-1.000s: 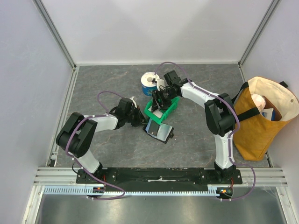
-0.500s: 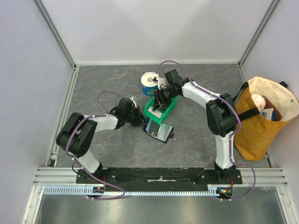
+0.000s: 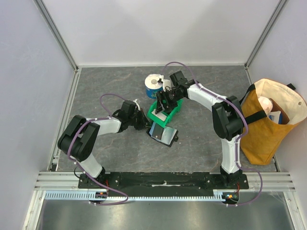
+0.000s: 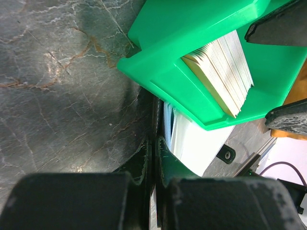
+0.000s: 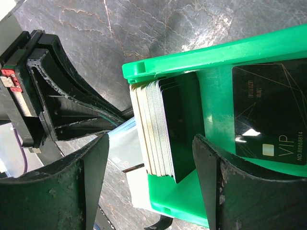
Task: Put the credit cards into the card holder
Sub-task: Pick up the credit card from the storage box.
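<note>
Credit cards (image 5: 158, 127) first: packed on edge as a tight stack at one end of a green bin (image 5: 216, 50), pale edges on one side, black faces on the other. Also spotting one more black card (image 5: 268, 108) with VIP lettering, lying flat against an inner face of the bin. Through the right wrist cam, seeing the right gripper (image 5: 151, 143) spread wide, one finger either side of the stack, not squeezing anything. Can't tell whether either finger actually touches the cards. On to the card holder (image 3: 162, 133): lying open on the marbled grey table (image 3: 110, 79), just on the near side of the bin, pale bluish inner pocket facing up and a little snap tab (image 4: 225, 154) poking out at one edge. Can't say for sure if holder and bin touch, but right up against each other at least. Got the left gripper (image 4: 153, 184) pressed together on the holder's black edge, pinching it, sitting low by the table. From the top cam, also seeing a blue-and-white roll (image 3: 153, 85) just behind the bin, and a tan tote bag (image 3: 268, 120) standing well off to the side, next to the right arm.
</note>
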You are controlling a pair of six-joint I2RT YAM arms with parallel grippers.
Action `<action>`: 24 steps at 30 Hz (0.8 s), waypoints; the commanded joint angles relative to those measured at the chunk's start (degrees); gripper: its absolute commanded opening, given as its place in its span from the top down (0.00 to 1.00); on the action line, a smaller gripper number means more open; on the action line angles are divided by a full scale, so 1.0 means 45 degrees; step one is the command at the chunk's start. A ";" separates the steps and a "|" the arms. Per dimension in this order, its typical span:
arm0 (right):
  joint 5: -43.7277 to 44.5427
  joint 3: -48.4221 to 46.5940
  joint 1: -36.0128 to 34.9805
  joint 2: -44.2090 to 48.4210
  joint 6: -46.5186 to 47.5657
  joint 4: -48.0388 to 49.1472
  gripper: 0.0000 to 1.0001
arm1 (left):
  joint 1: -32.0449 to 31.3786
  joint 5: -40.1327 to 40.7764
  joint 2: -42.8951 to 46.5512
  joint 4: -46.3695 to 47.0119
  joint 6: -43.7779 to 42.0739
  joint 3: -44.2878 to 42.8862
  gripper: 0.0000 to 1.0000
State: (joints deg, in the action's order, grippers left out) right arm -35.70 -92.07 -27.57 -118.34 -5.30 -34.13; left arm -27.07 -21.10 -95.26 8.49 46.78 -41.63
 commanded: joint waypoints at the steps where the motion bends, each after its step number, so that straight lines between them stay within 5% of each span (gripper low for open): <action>1: 0.0434 -0.0633 -0.0025 -0.0165 0.0123 0.0221 0.21 | 0.0097 -0.0037 -0.0002 0.0398 -0.0475 -0.0535 0.98; 9: 0.0280 -0.0789 -0.0357 -0.1045 0.0591 0.0027 0.19 | 0.0098 0.0002 -0.0061 0.0340 -0.0514 -0.0632 0.98; 24: -0.0426 -0.0126 -0.0396 0.0263 0.0378 -0.0208 0.34 | 0.0117 0.0021 -0.0120 0.0340 -0.0494 -0.0633 0.98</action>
State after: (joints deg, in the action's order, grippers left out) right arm -35.33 -93.08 -28.99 -121.71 -2.79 -33.93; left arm -26.96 -21.12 -96.07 8.08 46.13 -42.59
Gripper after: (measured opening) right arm 0.670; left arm 0.034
